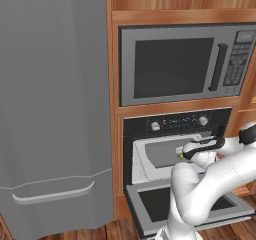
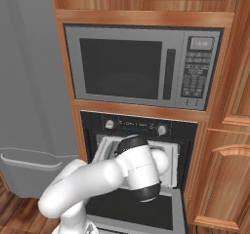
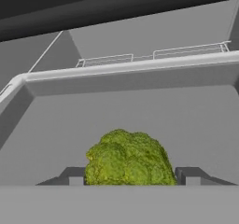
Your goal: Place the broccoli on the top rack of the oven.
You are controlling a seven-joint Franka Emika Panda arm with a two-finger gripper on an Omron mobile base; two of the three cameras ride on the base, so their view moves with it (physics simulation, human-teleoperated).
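Note:
The oven point(image 1: 177, 124) stands with its dark-glass door point(image 1: 162, 204) folded down and the light grey top rack point(image 1: 150, 156) pulled out over it. My gripper point(image 1: 184, 153) reaches in over the rack from the right, shut on the broccoli point(image 1: 180, 155), of which a green speck shows. In the hand view the broccoli point(image 3: 128, 160) sits between my two grey fingertips point(image 3: 74, 176), just above the rack's darker grey floor point(image 3: 130, 111), with its raised rim point(image 3: 130, 69) ahead. In the right base view my arm covers most of the rack point(image 2: 103, 147) below the control panel point(image 2: 136, 126).
A steel microwave point(image 1: 185, 66) sits directly above the oven. A tall grey fridge point(image 1: 50, 109) stands to the left. Wooden cabinets point(image 2: 224, 169) flank the oven on the right. The lowered door point(image 2: 132, 208) juts out towards my base.

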